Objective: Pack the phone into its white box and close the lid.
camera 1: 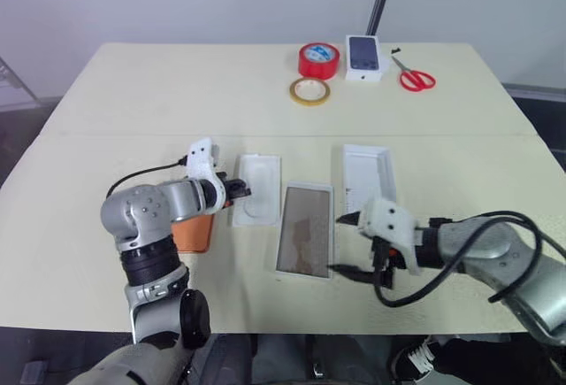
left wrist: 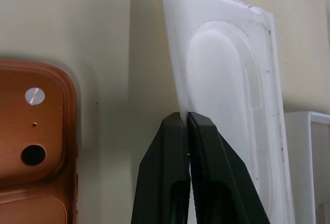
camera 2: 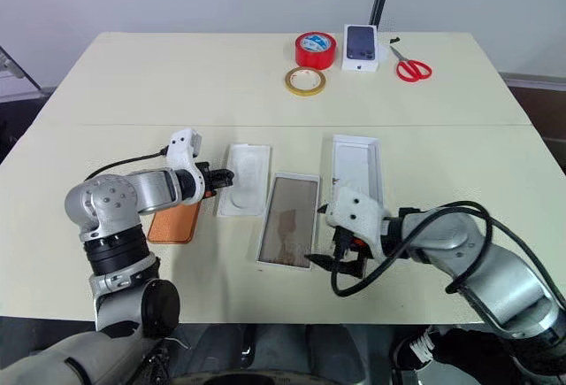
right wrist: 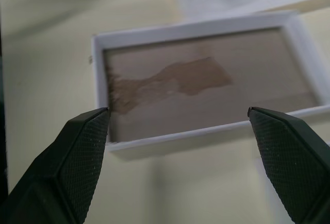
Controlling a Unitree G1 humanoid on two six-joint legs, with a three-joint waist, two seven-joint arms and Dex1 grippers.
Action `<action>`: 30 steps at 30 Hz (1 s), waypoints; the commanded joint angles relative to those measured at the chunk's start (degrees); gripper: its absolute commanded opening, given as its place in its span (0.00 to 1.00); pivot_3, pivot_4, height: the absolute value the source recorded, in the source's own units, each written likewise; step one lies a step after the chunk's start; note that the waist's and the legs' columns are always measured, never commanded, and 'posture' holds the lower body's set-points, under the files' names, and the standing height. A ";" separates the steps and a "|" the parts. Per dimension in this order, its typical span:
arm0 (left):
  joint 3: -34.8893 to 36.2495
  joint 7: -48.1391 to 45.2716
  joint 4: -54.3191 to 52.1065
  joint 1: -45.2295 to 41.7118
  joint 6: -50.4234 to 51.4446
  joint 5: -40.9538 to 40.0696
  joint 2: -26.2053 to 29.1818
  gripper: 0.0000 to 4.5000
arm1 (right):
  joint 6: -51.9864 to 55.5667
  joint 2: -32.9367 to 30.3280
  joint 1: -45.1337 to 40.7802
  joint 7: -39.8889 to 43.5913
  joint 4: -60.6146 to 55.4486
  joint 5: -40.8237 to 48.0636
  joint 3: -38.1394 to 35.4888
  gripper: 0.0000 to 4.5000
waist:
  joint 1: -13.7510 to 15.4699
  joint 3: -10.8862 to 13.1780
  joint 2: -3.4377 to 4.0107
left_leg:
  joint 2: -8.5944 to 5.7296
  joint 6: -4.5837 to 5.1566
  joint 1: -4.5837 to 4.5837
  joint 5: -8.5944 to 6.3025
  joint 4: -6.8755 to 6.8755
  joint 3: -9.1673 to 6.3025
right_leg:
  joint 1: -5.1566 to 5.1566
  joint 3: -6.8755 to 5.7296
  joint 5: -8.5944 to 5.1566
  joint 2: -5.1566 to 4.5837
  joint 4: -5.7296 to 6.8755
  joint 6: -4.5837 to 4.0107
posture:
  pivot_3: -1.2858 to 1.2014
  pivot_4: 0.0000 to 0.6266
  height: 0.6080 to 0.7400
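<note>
Pinching the thin edge of the flat white insert (left wrist: 227,80), the left end effector (left wrist: 186,118) risks slipping or dragging it into the white box (camera 1: 306,230) just beyond — the phone (left wrist: 36,147) lies beside it, the right end effector (right wrist: 178,113) hangs released at the edge of that brown-bottomed box.

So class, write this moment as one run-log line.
left gripper: shut on insert edge | right gripper: open, by white box | phone: on table | lid: off
</note>
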 commanded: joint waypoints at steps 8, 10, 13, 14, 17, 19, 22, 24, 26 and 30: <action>6.68 -0.86 -3.42 -4.22 0.44 1.24 -1.32 0.02 | -0.27 2.10 -3.25 -0.44 -1.16 -7.32 14.23 1.00 | -0.02 0.03 -0.07 | -0.01 -0.23 -0.05 0.13 0.01 -0.01 | -0.04 -0.02 0.00 -0.02 -0.02 0.00 | 0.52 0.24 1.00; 6.90 -0.89 -3.95 -3.91 0.51 1.16 -1.04 0.00 | -1.24 2.40 -3.32 -0.40 0.49 -9.26 16.30 0.88 | -0.05 0.02 -0.08 | -0.01 -0.24 -0.05 0.13 0.01 -0.01 | -0.04 -0.02 0.00 -0.03 -0.02 0.00 | 0.52 0.24 1.00; 7.09 -1.02 -4.61 -3.58 0.52 0.81 -0.64 0.00 | -2.34 2.74 -3.64 -0.50 2.64 -11.76 17.71 0.59 | -0.05 0.02 -0.09 | 0.00 -0.24 -0.05 0.13 0.01 -0.02 | -0.05 -0.02 0.00 -0.02 -0.02 0.00 | 0.52 0.24 1.00; 7.26 -1.07 -4.90 -3.53 0.52 0.66 -0.54 0.00 | -2.80 2.97 -4.01 -0.47 3.26 -12.37 17.60 0.48 | -0.02 0.02 -0.09 | 0.00 -0.24 -0.05 0.13 0.01 -0.02 | -0.05 -0.02 0.00 -0.02 -0.02 0.00 | 0.52 0.24 1.00; 7.80 -1.22 -5.43 -3.52 0.52 0.52 -0.40 0.00 | -4.35 3.66 -5.65 0.10 4.52 -13.40 16.67 0.14 | -0.03 0.02 -0.12 | -0.01 -0.24 -0.05 0.13 0.01 -0.02 | -0.04 -0.03 0.00 -0.04 -0.02 0.00 | 0.52 0.24 1.00; 8.53 -1.36 -5.72 -3.83 0.52 0.89 -0.42 0.00 | -5.88 4.12 -7.09 0.49 5.12 -14.28 16.17 0.01 | -0.09 0.02 -0.11 | -0.01 -0.24 -0.05 0.13 0.01 -0.02 | -0.04 -0.03 0.00 -0.03 -0.01 0.01 | 0.52 0.24 1.00; 10.63 -1.41 -5.60 -5.11 0.18 1.45 -0.66 0.00 | -8.29 4.82 -9.28 1.30 6.52 -15.72 16.02 0.01 | -0.11 0.02 -0.11 | 0.00 -0.24 -0.05 0.13 0.00 -0.02 | -0.07 -0.03 0.00 -0.03 -0.01 0.00 | 0.52 0.24 1.00; 13.22 -1.32 -4.69 -6.73 -1.52 1.20 -0.50 0.00 | -13.21 5.20 -12.38 2.25 10.08 -19.41 17.47 0.01 | -0.12 0.05 -0.17 | 0.00 -0.24 -0.06 0.13 0.00 -0.02 | -0.09 -0.03 0.00 -0.02 -0.01 0.00 | 0.52 0.24 1.00; 14.14 -1.55 -3.95 -7.59 -2.40 1.18 -0.05 0.00 | -18.93 5.75 -14.60 3.56 13.97 -22.70 18.77 0.01 | -0.16 0.06 -0.18 | 0.00 -0.25 -0.09 0.13 0.00 -0.01 | -0.13 -0.03 0.00 -0.03 0.00 0.01 | 0.52 0.24 1.00; 13.42 -1.98 -3.14 -7.73 -2.48 1.34 0.08 0.00 | -22.32 9.76 -18.40 5.07 21.71 -24.90 19.19 0.01 | -0.15 0.06 -0.19 | 0.00 -0.36 -0.08 0.19 -0.02 0.01 | -0.13 -0.03 0.00 -0.03 -0.02 0.01 | 0.52 0.24 1.00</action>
